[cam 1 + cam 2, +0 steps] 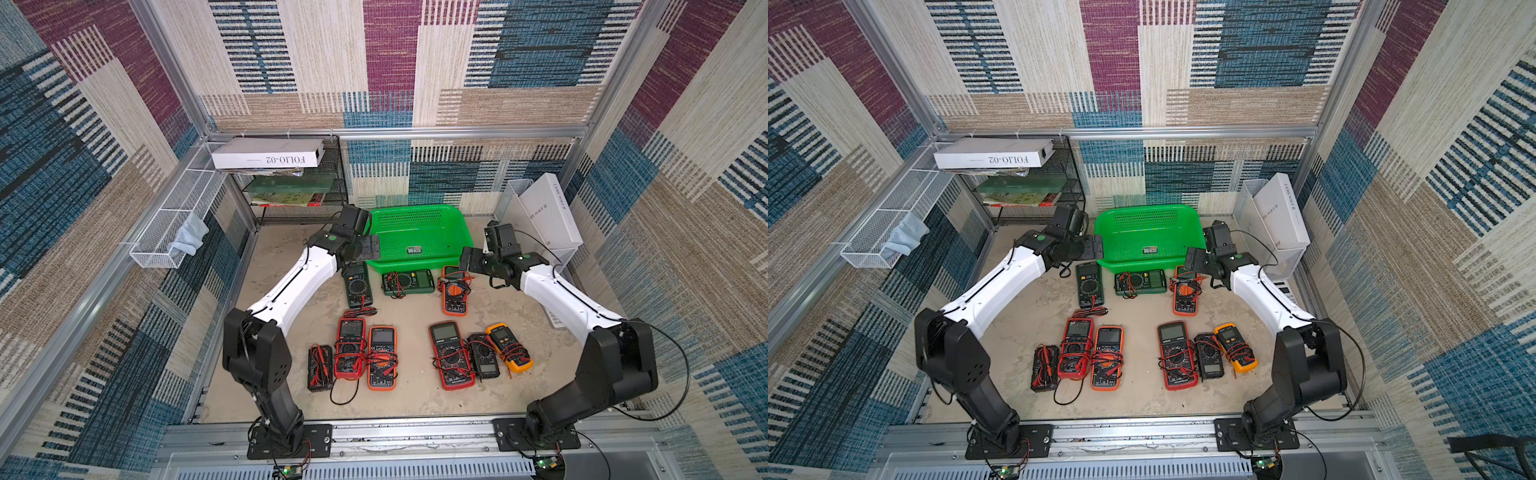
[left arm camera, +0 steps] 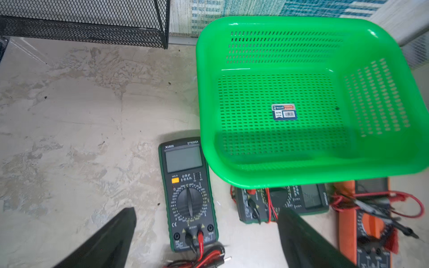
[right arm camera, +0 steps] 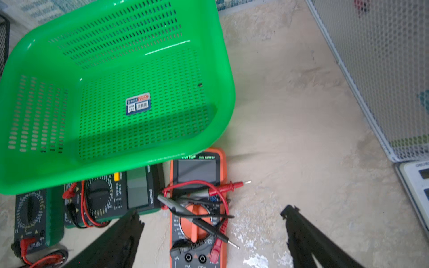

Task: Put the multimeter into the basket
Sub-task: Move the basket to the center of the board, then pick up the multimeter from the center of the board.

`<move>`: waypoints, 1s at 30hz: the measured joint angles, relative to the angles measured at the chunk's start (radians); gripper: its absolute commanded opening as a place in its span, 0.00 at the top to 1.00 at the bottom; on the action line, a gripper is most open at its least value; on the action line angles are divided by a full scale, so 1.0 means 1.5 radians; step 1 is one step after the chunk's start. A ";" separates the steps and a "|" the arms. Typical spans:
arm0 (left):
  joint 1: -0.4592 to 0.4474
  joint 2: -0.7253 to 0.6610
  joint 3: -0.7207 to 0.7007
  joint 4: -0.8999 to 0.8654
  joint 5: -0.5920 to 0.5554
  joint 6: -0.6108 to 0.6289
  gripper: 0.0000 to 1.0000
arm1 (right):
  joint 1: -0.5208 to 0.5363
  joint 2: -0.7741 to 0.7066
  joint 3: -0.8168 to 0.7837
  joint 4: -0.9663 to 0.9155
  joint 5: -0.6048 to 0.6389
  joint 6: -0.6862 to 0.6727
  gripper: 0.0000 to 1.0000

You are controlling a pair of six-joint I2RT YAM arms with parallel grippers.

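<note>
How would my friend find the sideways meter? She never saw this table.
Look for the bright green basket at the back of the table. Three multimeters lie in a row just before its near rim; pick the middle multimeter. It alone lies sideways, while the dark green multimeter and the orange multimeter beside it lie lengthwise.

I note both arms match: left arm [image 1: 297, 286] and right arm [image 1: 565, 303] carry white forearm shells with a black seam, black joint housings [image 1: 257, 353], a green dot [image 1: 332, 238] by the wrist, trailing black cable [image 1: 686, 370], and screwed black base plates [image 1: 320, 440]. On the left gripper [image 2: 206, 209] and right gripper [image 3: 212, 210], the fingers [image 2: 111, 239] are black and tapered.
</note>
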 measured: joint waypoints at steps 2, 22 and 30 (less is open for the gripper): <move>-0.008 -0.057 -0.063 0.013 0.016 -0.011 0.00 | 0.017 -0.029 -0.044 0.010 0.008 -0.003 0.01; -0.057 -0.373 -0.463 0.093 0.087 -0.139 0.00 | 0.108 0.018 -0.166 0.076 0.060 -0.002 0.00; -0.060 -0.349 -0.456 0.097 0.093 -0.148 0.00 | 0.113 0.062 -0.143 0.090 0.068 0.002 0.00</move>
